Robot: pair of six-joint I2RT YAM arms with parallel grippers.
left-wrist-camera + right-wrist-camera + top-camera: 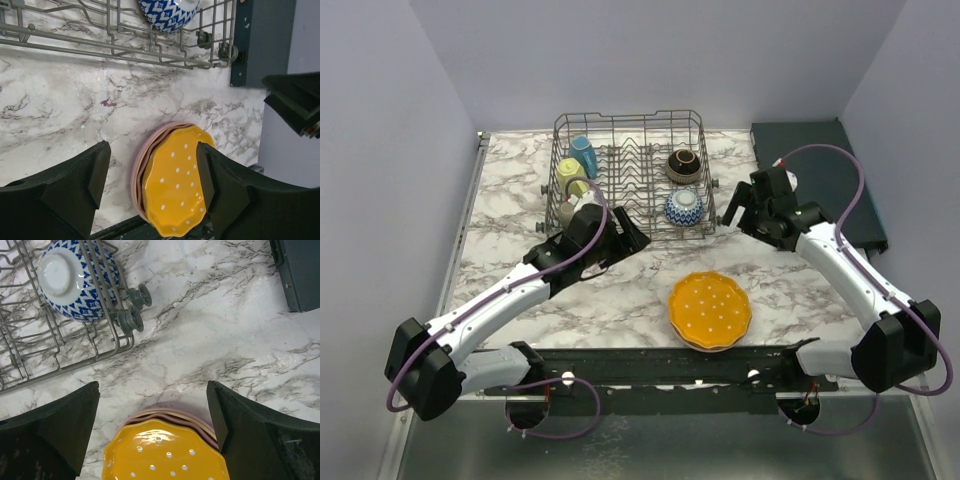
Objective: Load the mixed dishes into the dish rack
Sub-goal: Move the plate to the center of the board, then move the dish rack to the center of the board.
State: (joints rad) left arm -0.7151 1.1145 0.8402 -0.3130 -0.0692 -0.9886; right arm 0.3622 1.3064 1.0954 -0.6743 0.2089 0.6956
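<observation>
Left tool [152, 152], right tool [152, 390] released, pink plates [135, 175] mostly hidden under orange plate [175, 195]

dish rack [630, 180] — mugs [583, 155], bowls [684, 165] inside | orange plate [710, 310] — on table [510, 210]

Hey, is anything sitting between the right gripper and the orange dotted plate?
Nothing visible. Only bare marble tabletop lies between the open right gripper and the orange dotted plate, which tops pink plates. The dish rack and its blue-white bowl sit off to the side.
</observation>
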